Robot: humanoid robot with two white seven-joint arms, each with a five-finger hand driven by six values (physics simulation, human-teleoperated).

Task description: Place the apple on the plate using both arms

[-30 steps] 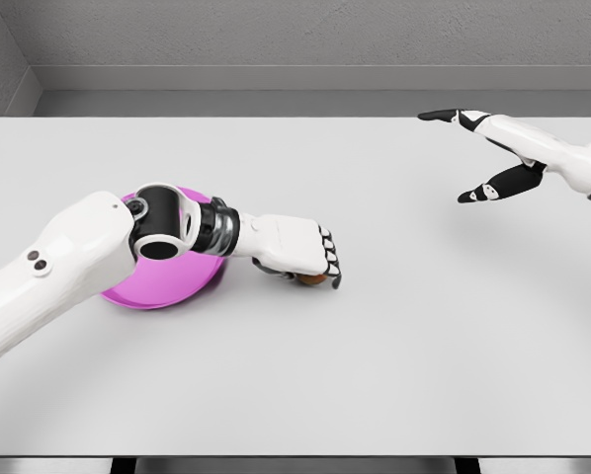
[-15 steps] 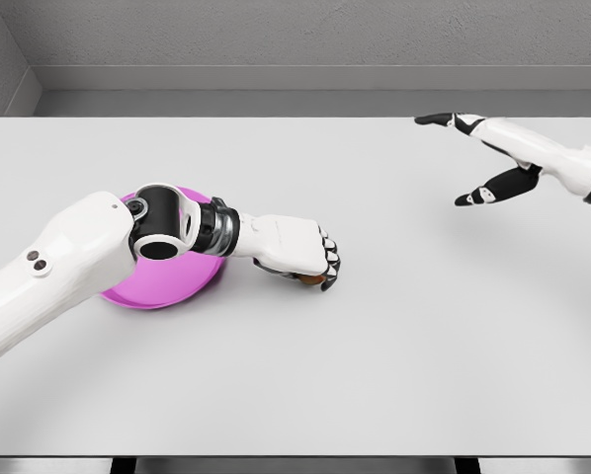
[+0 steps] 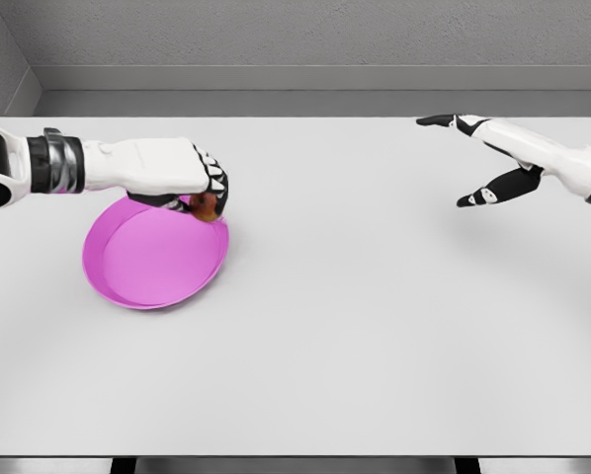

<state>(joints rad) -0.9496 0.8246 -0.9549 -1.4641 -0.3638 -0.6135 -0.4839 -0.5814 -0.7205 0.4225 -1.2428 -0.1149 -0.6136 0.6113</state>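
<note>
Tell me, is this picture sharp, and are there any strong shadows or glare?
Head view: sharp throughout, a simulator render with soft, even light. No glare on the white table. The pink plate looks flat, with hardly any shadow. The left hand mostly hides the apple, so it reads as a small dark patch.

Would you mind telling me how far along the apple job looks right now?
Done: the left hand has the apple gripped and off the table. In hand: it holds the apple over the far rim of the plate, not yet set down. Left: lower it onto the plate and let go. The right hand hangs open at the far right, holding nothing.
</note>
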